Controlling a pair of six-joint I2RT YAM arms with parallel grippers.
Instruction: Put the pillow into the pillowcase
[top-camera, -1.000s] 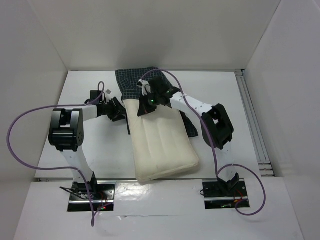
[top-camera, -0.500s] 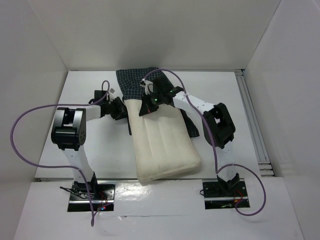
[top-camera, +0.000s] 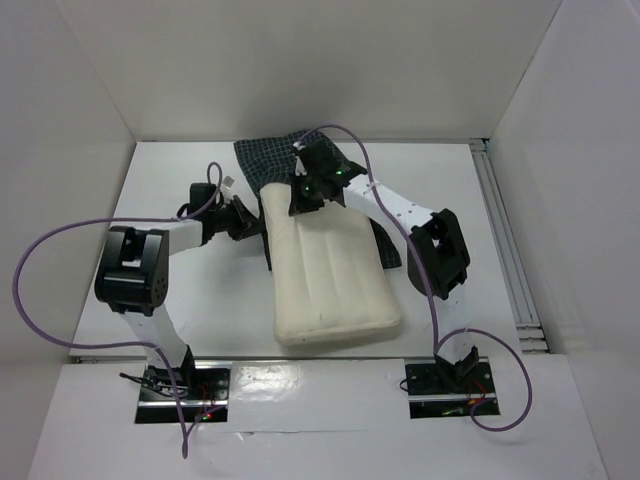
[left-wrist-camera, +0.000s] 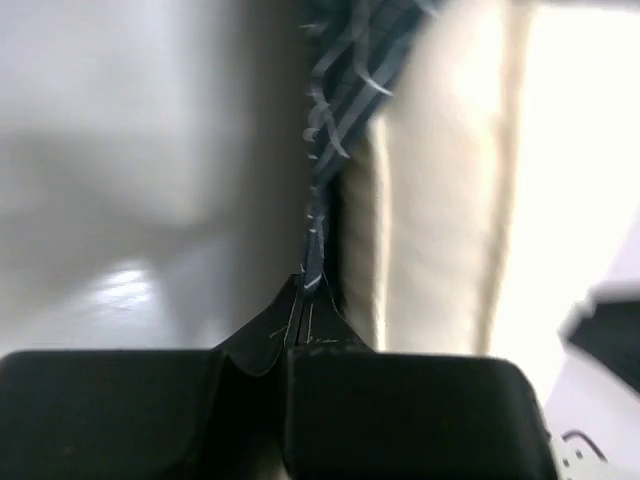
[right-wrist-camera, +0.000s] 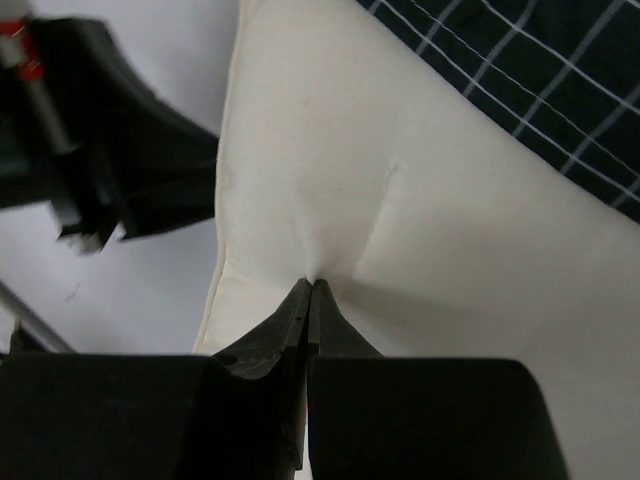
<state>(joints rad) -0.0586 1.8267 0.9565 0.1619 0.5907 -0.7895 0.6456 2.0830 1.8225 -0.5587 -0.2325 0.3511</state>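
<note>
The cream pillow (top-camera: 332, 272) lies lengthwise mid-table, its far end at the mouth of the dark checked pillowcase (top-camera: 268, 160). A strip of the case also shows along the pillow's right side. My left gripper (top-camera: 258, 224) is at the pillow's far-left corner. In the left wrist view this gripper (left-wrist-camera: 308, 288) is shut on the pillowcase edge (left-wrist-camera: 335, 90), with the pillow (left-wrist-camera: 440, 180) right beside it. My right gripper (top-camera: 298, 200) sits on the pillow's far end. In the right wrist view it (right-wrist-camera: 312, 287) is shut, pinching a fold of the pillow (right-wrist-camera: 420, 210) just short of the pillowcase (right-wrist-camera: 540, 80).
White walls enclose the table on three sides. A metal rail (top-camera: 505, 250) runs along the right edge. Purple cables loop from both arms, and the arm bases (top-camera: 185, 385) stand at the near edge. The left arm's fingers (right-wrist-camera: 120, 180) show at the upper left of the right wrist view.
My left gripper has moved in to the pillow's far-left corner and shut on the pillowcase edge. My right gripper has carried the pillow's far end a little farther toward the case.
</note>
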